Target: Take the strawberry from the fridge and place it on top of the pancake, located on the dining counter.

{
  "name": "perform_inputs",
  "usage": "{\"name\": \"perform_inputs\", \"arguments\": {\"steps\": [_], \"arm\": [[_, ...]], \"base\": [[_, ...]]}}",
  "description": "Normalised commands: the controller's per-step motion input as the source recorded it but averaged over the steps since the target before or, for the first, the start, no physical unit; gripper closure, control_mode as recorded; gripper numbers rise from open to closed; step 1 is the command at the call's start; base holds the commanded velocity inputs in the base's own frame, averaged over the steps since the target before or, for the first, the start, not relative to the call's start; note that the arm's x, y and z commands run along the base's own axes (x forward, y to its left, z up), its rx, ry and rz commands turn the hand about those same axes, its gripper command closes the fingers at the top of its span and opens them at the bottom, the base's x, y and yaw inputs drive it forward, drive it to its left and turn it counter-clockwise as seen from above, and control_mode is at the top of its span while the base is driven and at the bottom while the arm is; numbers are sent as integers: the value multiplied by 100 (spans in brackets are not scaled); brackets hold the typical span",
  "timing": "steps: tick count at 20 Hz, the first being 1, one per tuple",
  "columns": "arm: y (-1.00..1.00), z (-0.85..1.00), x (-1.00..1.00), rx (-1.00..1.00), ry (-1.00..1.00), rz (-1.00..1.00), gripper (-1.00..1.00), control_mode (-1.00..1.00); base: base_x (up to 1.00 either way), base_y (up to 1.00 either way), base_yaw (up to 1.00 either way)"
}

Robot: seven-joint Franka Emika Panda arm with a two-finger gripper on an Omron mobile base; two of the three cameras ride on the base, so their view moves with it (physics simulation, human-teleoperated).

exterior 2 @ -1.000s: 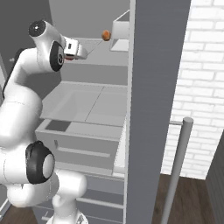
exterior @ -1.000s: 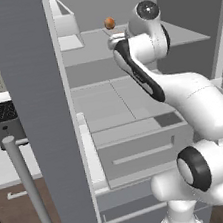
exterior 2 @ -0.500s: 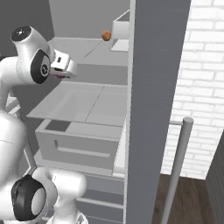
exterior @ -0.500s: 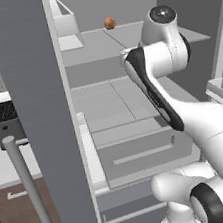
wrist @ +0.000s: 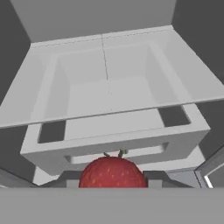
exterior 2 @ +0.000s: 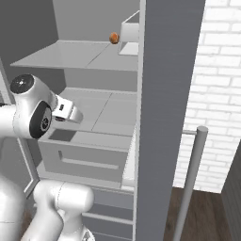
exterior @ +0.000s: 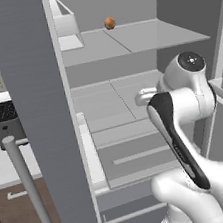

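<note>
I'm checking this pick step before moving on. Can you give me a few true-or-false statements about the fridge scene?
1. The gripper holds the strawberry. True.
2. An orange round fruit sits on the upper shelf of the fridge. True.
3. The orange fruit lies in the open drawer. False: it is on the upper shelf, above the drawer.
4. The fridge is closed. False: it stands open, shelves showing.
5. The strawberry rests on a pancake. False: it is in the gripper, in front of the fridge drawer.
</note>
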Motion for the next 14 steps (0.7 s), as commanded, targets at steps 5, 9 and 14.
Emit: {"name": "perform_inputs", "arguments": {"steps": [5,9,14], "arm": [[-28,-30,-10,7,1,11,100,-100],[-24,-3,-2,-12,1,1,100,-100],[-2,-22,-13,-13,9,0,100,-100]], "base": [[0,0,0],[0,0,0],[0,0,0]]}}
